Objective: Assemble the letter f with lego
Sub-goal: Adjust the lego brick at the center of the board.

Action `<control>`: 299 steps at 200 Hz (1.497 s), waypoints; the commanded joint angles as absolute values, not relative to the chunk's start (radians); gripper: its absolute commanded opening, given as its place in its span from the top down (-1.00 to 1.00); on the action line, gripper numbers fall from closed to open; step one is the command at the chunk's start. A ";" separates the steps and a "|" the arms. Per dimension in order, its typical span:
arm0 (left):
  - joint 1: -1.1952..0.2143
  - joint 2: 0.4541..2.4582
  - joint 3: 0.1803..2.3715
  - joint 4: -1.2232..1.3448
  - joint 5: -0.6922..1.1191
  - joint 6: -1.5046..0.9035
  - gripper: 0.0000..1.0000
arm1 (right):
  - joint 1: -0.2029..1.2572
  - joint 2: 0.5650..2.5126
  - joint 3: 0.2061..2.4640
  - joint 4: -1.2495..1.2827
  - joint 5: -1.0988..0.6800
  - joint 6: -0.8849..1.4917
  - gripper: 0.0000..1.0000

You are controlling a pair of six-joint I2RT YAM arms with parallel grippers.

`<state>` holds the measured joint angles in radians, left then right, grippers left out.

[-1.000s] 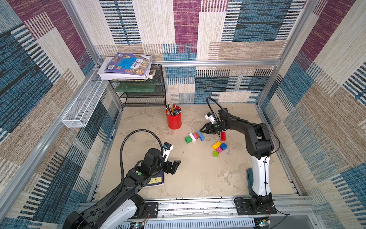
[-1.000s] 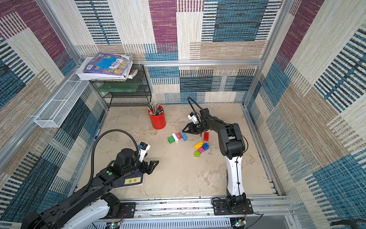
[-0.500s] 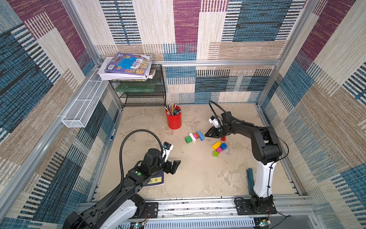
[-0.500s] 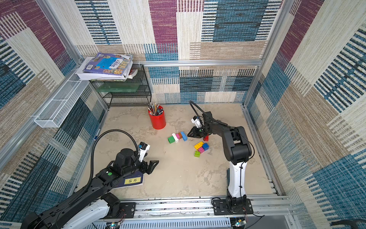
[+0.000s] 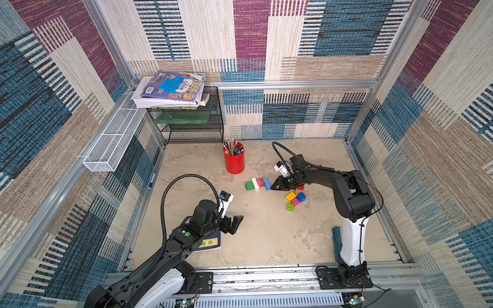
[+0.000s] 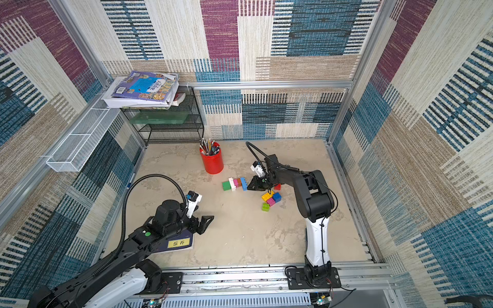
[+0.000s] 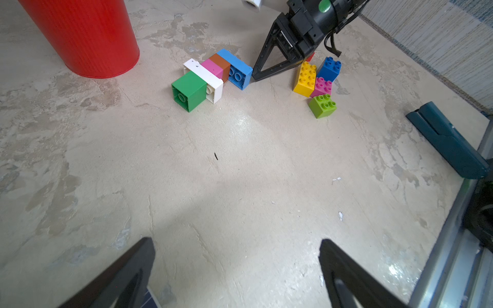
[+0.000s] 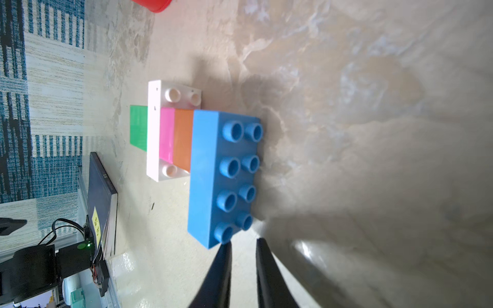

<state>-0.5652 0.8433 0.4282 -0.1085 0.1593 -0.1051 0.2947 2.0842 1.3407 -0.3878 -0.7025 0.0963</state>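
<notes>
Plastic oblong brick (image 8: 210, 173), blue, studded.

Five-colour lego row (image 7: 213, 72) on its side; four upright bricks (image 7: 305, 77) clustered nearby

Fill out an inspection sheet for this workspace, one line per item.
Surface: beige mottled tabletop.
Job's things: joined brick row (green, white, pink, brown, blue) lying on its side; loose bricks (yellow, pink, blue, lime) clustered nearby; red brick partly hidden under the right arm.
Clutter: red pencil cup; dark book under the left arm; teal tool near the right arm's base.
Grippers: left gripper open, empty, over bare surface; right gripper nearly closed, empty, tips at the row's blue end.
Cables: black hose arching over the left arm; thin cable looping above the right wrist.
Surroundings: patterned walls; wire shelf with books; white mesh basket.
</notes>
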 commanded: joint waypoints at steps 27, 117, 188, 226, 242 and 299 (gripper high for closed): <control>-0.566 0.839 0.432 -0.100 0.150 -0.102 -0.98 | 0.311 2.084 1.350 -0.372 -0.678 0.105 0.58; -0.566 0.843 0.431 -0.098 0.152 -0.103 -0.98 | 0.400 2.036 1.245 -0.288 -0.582 0.167 0.67; -0.566 0.845 0.433 -0.100 0.153 -0.103 -0.98 | 0.417 2.106 1.358 -0.284 -0.440 0.199 0.68; -0.566 0.850 0.434 -0.099 0.155 -0.103 -0.98 | 0.419 2.164 1.438 -0.305 -0.395 0.188 0.66; -0.566 0.849 0.434 -0.097 0.155 -0.102 -0.98 | 0.424 2.192 1.480 -0.323 -0.380 0.177 0.65; -0.566 0.851 0.434 -0.100 0.152 -0.103 -0.98 | 0.426 2.254 1.591 -0.370 -0.364 0.159 0.64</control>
